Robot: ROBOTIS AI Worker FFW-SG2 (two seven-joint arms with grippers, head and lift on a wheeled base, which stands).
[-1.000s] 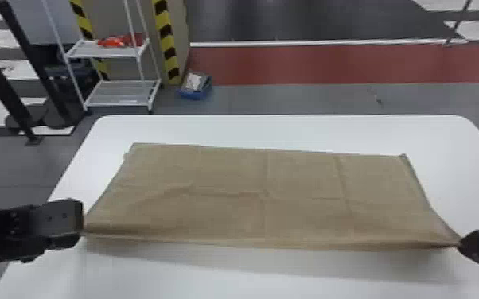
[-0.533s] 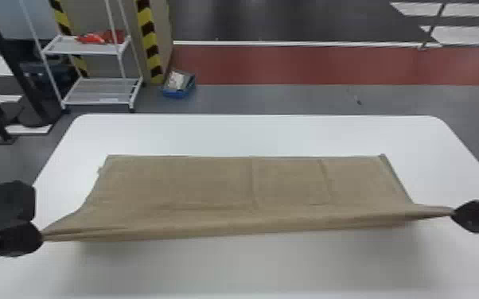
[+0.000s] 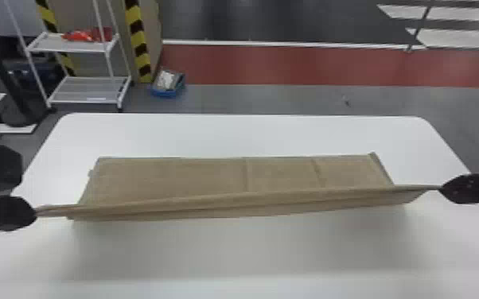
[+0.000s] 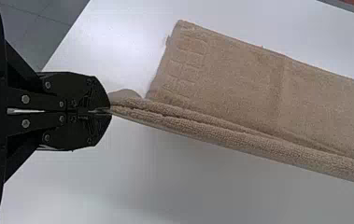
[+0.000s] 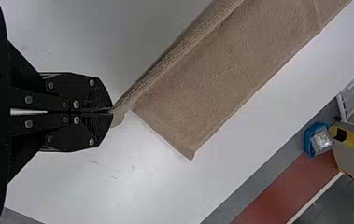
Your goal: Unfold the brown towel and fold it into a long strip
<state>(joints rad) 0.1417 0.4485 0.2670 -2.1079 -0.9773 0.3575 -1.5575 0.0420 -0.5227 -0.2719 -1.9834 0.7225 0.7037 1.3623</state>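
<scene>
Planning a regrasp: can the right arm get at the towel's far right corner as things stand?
Probably not: the right pincer is shut on the raised near edge of the brown towel and would have to let go first. Nothing covers the far right corner, though.

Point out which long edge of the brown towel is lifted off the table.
The near long edge: it is stretched between the left gripper and the right gripper, while the far long edge rests on the white table.
</scene>
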